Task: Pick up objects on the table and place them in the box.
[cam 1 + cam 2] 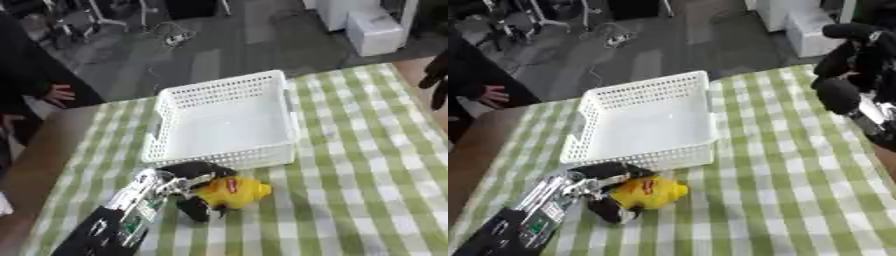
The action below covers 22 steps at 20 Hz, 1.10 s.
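Left robot hand (188, 186) is curled around the yellow toy (234, 192) on the checked worktop (367, 165), just in front of the white basket (223, 120)'s near wall. Right robot hand (846, 60) hangs well apart, fingers curled, empty.
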### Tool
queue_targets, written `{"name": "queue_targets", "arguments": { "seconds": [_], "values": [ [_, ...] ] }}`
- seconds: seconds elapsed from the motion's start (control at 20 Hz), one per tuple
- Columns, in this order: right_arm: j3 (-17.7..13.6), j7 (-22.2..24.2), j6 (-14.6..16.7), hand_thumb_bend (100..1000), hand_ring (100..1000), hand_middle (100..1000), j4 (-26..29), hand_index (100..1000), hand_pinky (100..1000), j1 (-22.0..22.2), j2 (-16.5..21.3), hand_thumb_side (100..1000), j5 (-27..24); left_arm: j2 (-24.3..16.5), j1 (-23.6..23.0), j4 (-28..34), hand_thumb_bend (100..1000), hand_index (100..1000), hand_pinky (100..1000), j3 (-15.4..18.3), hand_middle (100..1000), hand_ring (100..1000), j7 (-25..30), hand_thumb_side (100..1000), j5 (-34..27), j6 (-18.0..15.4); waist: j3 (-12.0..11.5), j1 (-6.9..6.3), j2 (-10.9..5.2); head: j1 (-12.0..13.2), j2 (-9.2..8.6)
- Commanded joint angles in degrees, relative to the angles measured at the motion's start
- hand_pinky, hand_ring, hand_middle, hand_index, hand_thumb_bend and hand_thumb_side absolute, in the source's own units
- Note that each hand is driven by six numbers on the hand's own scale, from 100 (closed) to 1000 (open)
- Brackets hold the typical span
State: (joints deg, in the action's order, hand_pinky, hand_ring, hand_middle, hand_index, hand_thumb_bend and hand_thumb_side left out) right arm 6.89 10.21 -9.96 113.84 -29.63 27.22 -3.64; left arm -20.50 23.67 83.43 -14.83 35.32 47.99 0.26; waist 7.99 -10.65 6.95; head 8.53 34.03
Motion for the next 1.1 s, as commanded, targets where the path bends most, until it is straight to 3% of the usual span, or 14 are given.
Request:
{"name": "queue_targets", "arguments": {
  "seconds": [0.05, 0.2, 0.55, 1.1],
  "values": [
    [-0.23, -0.03, 0.03, 801, 529, 537, 0.75, 840, 352, -1.15, 0.4, 598, -0.1, -0.4, -1.01, -2.45, 100, 340, 100, -0.55, 156, 100, -2.07, 308, -1.06, 0.5, -0.04, 0.46, -0.16, -0.41, -0.04],
    [-0.24, -0.04, 0.03, 800, 528, 537, 0.75, 841, 352, -1.14, 0.4, 598, -0.12, -0.2, -1.19, -2.17, 100, 321, 100, -0.65, 100, 100, -4.44, 293, -2.97, 0.38, -0.07, 0.46, -0.16, -0.45, -0.05],
    [-0.24, -0.03, 0.05, 799, 527, 536, 0.75, 841, 350, -1.08, 0.49, 600, -0.17, -0.46, -1.57, 1.47, 100, 321, 100, -0.72, 100, 100, -10.89, 290, -11.7, 1.24, -0.15, 0.43, -0.23, -0.72, -0.17],
    [-0.34, -0.19, 0.04, 799, 527, 536, 0.75, 841, 350, -0.92, 0.57, 600, -0.12, -0.93, -1.63, 7.94, 100, 316, 100, 0.04, 100, 100, -11.69, 290, -12.78, 2.71, -0.27, 0.37, -0.29, -0.8, -1.01]
  ]
}}
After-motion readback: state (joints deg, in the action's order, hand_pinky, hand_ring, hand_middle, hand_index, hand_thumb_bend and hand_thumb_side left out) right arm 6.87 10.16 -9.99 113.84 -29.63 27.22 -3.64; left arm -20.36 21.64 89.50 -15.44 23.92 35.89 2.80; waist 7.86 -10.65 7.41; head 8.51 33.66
